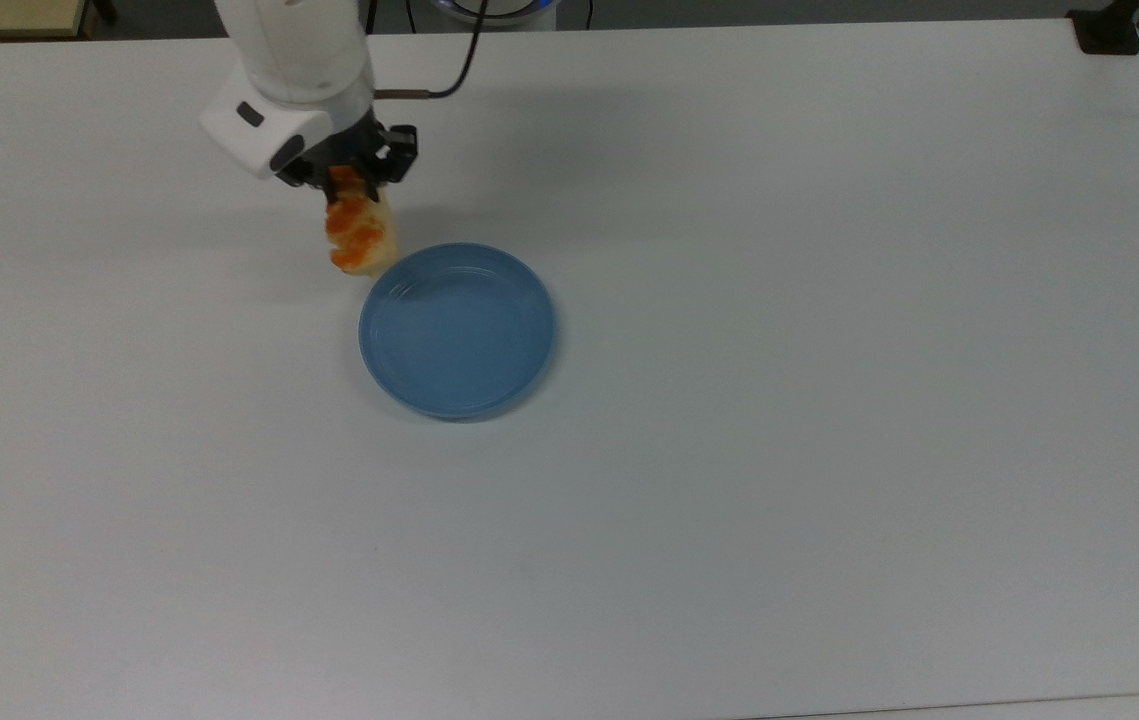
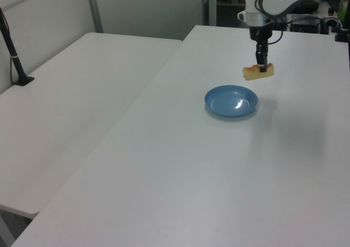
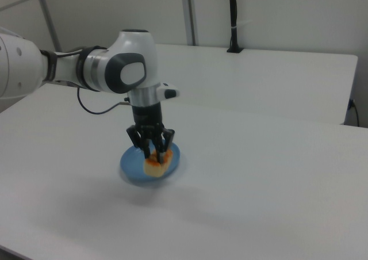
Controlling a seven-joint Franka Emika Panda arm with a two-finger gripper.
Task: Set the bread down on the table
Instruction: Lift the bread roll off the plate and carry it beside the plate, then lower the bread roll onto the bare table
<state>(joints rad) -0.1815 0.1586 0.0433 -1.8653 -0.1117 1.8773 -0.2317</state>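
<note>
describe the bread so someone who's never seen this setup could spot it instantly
Start at the big white table and find the round blue plate. Just beyond the plate's rim hangs the gripper, shut on the bread: a small oblong pale-tan loaf with orange glazed patches, held up off the tabletop.

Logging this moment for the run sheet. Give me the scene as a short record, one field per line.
end effector: shut on the bread, raised above the table
bread: held in the air, off the plate, at the top view's upper left of the plate
plate: blue, round, nothing on it, resting on the table
table: white, bread not yet set down on it
task stage: carrying, placement still to come
</note>
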